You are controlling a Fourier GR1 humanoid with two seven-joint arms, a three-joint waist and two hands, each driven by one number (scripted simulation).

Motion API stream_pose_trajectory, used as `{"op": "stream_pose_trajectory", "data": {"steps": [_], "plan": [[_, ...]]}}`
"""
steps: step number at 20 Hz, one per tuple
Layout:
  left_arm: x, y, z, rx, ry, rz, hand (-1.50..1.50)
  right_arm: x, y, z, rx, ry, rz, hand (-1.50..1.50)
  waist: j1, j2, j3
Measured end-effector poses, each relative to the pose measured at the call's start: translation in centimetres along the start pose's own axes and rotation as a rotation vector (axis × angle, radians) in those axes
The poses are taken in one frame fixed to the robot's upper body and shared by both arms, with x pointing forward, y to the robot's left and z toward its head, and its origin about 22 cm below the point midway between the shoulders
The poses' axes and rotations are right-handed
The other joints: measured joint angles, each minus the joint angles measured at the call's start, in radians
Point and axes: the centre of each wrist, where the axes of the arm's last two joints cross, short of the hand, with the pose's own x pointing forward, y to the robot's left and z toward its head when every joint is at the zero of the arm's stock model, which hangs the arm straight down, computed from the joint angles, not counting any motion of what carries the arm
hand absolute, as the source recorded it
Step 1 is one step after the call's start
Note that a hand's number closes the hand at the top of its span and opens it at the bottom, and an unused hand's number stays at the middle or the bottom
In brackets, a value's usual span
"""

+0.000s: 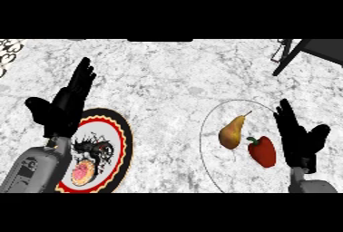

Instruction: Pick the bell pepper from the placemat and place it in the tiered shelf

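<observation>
A red bell pepper lies on a pale round placemat at the right of the counter, next to a yellow-brown pear. My right hand stands open just right of the pepper, fingers straight and pointing up, not touching it. My left hand is open at the left, fingers up, resting above a patterned plate. The black tiered shelf shows only partly at the top right corner.
A round plate with red, black and cream rings and a dark figure lies at the lower left, partly under my left forearm. A dark patterned object peeks in at the top left edge. Marble counter stretches between plate and placemat.
</observation>
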Motion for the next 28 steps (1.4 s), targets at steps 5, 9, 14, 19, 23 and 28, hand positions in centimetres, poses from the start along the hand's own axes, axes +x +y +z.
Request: {"op": "stream_pose_trajectory", "data": {"steps": [5,9,14,19,23,28], "plan": [[-2.7,3.0,1.4,0.052,0.115,-0.047,0.00,4.4,3.4,0.2,0.152,-0.339,0.070,1.50,0.006,-0.017,-0.010],[-5.4,5.3,3.2,0.099,0.243,-0.065,0.00,6.1,1.6,0.0,-0.060,-0.557,0.259,1.50,-0.012,-0.025,-0.018],[-7.2,8.1,5.4,0.110,0.300,-0.059,0.00,2.6,5.4,3.9,-0.154,-0.733,0.341,-1.50,-0.016,-0.022,-0.015],[-8.2,10.2,6.9,0.117,0.314,-0.056,0.00,-0.1,8.1,9.0,-0.182,-0.762,0.443,-1.50,-0.023,-0.020,-0.014],[-8.4,10.5,7.4,0.121,0.319,-0.052,0.00,-0.9,6.5,11.3,-0.286,-0.718,0.615,-1.50,-0.034,-0.020,-0.016],[-8.5,10.5,8.2,0.121,0.313,-0.052,0.00,-0.8,4.5,13.9,-0.319,-0.583,0.840,-1.50,-0.032,-0.018,-0.019]]}}
